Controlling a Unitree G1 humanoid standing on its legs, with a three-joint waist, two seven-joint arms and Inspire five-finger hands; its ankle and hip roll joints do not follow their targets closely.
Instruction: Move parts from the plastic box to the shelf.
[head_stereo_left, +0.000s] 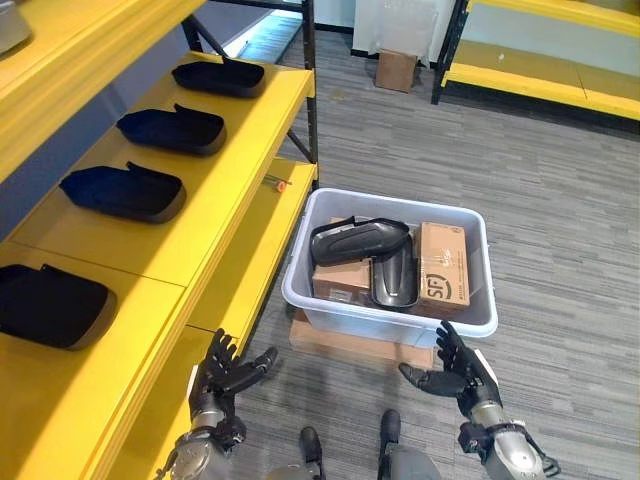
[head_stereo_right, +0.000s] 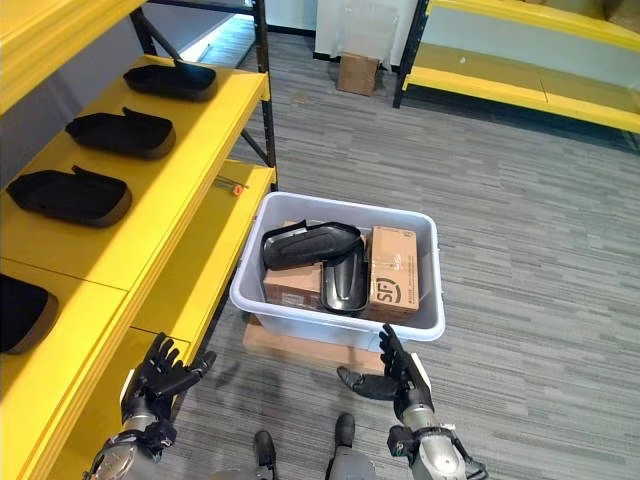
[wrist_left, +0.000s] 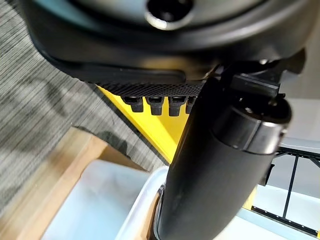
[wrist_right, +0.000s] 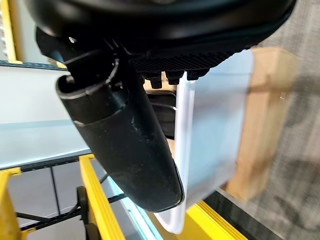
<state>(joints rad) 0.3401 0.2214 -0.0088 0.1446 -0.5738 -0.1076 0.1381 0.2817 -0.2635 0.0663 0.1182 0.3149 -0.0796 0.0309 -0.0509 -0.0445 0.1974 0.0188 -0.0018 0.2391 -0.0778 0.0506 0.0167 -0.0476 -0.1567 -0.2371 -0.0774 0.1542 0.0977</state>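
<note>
- The left hand (head_stereo_left: 222, 376) and right hand (head_stereo_left: 455, 370) hover just short of the plastic box's (head_stereo_left: 320, 306) near wall, one toward each near corner, fingers spread and loose, holding nothing. This looks like a two-handed approach before a reach over the rim.
- The plastic box sits on a thick cardboard box (head_stereo_left: 340, 342) on the carpet, close beside the yellow shelf (head_stereo_left: 215, 200).
- Inside it, two black parts (head_stereo_left: 358, 240) lie across brown cartons (head_stereo_left: 443, 262), one part flat, the other slanting toward the near wall; one lies uppermost, free to lift, its end over the other.
- Left of the box, on the shelf, four matching parts (head_stereo_left: 122, 192) sit in a row with bare yellow gaps between.
- Past the box, open carpet stretches to a far cardboard box (head_stereo_left: 396, 70).
</note>
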